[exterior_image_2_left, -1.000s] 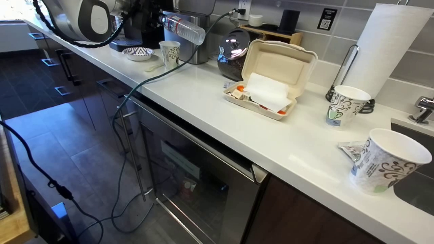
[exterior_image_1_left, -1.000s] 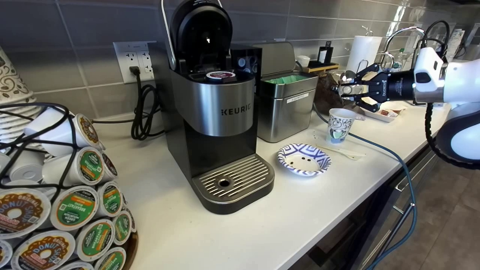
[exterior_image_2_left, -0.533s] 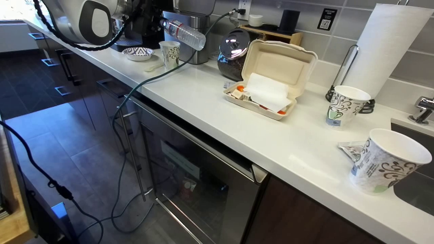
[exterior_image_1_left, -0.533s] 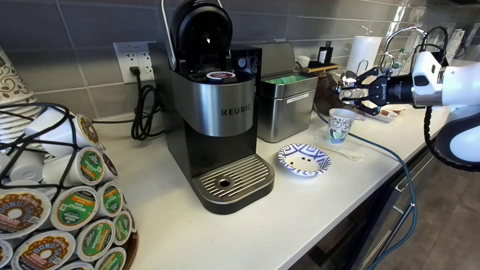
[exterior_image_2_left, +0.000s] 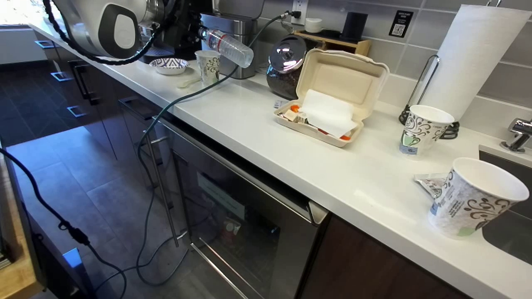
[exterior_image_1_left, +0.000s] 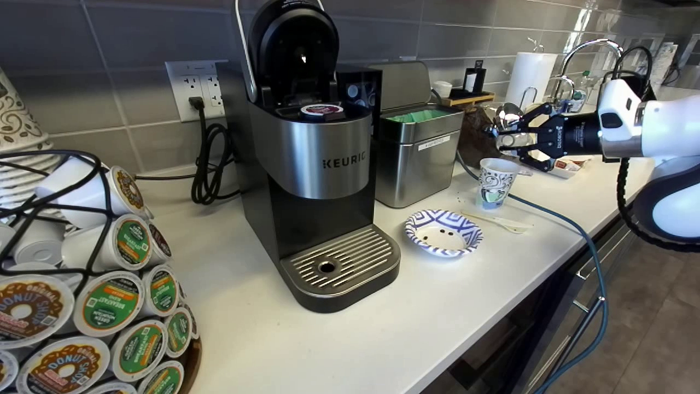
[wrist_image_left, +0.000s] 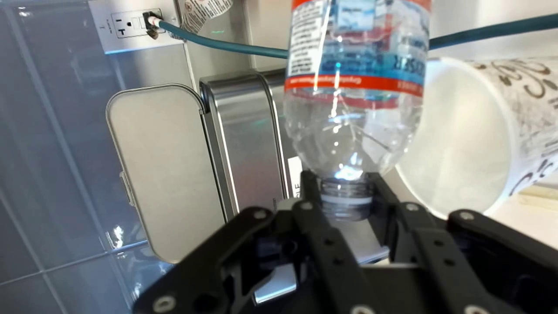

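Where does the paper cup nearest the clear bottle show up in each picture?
In an exterior view: cup, right of centre, below the end effector.
In an exterior view: cup, upper left, below the bottle.
Wrist view: cup, right edge, mouth facing left.
Shared landmark: metal bin, near the cup in all three.

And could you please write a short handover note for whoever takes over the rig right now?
Gripper: shut on the neck of a plastic bottle.
Things: bottle held tilted, base lower than neck; nearest paper cup upright on the counter, near the patterned bowl; steel bin close by, lid open.
Done: bottle gripped and clear of the counter.
Left: bottle not yet set down or let go.
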`<state>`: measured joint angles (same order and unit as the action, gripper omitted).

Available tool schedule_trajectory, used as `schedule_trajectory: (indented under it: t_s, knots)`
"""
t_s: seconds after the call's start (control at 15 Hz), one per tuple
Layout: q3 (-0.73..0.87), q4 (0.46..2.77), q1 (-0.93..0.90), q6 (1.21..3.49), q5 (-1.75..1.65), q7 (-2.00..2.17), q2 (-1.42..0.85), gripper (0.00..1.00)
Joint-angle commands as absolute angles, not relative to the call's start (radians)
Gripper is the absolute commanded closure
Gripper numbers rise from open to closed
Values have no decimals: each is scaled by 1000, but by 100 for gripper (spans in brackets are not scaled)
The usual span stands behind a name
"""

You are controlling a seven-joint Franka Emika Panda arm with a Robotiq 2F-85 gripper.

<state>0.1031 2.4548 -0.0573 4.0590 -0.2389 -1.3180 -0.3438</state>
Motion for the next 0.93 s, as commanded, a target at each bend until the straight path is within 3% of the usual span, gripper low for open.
schedule_trajectory:
  t_s: [0.0,0.87]
  knots:
    - [115,2422,-59,4053,-211,-1343,-354,92]
    - [149,2403,-68,4086,-195,-1449,-372,92]
